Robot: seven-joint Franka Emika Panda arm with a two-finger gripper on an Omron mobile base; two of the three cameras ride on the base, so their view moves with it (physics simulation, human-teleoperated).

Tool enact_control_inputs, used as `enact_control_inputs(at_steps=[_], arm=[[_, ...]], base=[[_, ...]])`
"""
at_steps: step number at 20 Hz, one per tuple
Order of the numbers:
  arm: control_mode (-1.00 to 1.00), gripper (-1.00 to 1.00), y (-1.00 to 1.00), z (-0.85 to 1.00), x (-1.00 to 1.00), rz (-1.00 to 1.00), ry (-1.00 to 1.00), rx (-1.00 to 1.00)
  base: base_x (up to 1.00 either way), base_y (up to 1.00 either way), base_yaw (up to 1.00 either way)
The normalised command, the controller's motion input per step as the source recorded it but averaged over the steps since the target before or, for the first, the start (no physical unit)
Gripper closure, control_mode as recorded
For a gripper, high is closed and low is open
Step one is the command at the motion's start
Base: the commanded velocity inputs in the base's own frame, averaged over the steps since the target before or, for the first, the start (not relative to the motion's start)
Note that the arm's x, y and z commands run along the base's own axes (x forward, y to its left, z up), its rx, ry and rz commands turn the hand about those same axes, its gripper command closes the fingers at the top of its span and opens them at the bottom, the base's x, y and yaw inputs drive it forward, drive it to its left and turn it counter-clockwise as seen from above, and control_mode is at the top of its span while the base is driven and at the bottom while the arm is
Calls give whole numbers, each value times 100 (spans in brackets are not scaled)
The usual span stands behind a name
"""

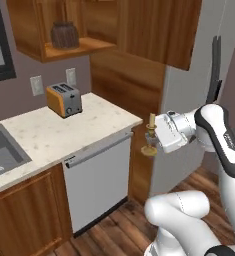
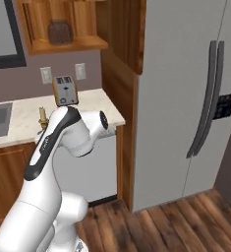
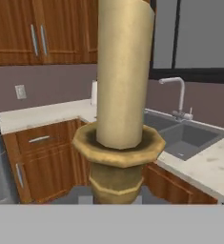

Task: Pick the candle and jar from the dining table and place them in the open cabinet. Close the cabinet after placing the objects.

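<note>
The candle (image 1: 150,134), a cream stub on a brass holder, hangs upright in the air just off the counter's right end, with my gripper (image 1: 153,141) shut on its holder. In the right base view the candle (image 2: 42,116) peeks out behind my arm. It stands large in the hand view, the candle (image 3: 121,90) rising from its brass cup. The jar (image 1: 65,35), dark and squat, sits on the shelf of the open cabinet (image 1: 84,48) up and to the left of the gripper; the jar (image 2: 59,32) also appears in the cabinet (image 2: 82,44) there. The dining table is out of view.
An orange toaster (image 1: 64,99) stands on the speckled counter (image 1: 94,125) below the cabinet, with a sink (image 1: 1,150) at the left. A dishwasher (image 1: 96,180) sits under the counter. A tall grey fridge (image 2: 186,98) fills the right. The same sink, with its faucet (image 3: 180,95), lies ahead of the hand.
</note>
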Motion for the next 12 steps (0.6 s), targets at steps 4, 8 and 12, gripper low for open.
enact_control_inputs(at_steps=[4,8,12], arm=[[100,100,0,0,0,0,0,0],[100,100,0,0,0,0,0,0],[100,100,0,0,0,0,0,0]], base=[[50,76,-11],[47,71,-10],[50,54,-9]])
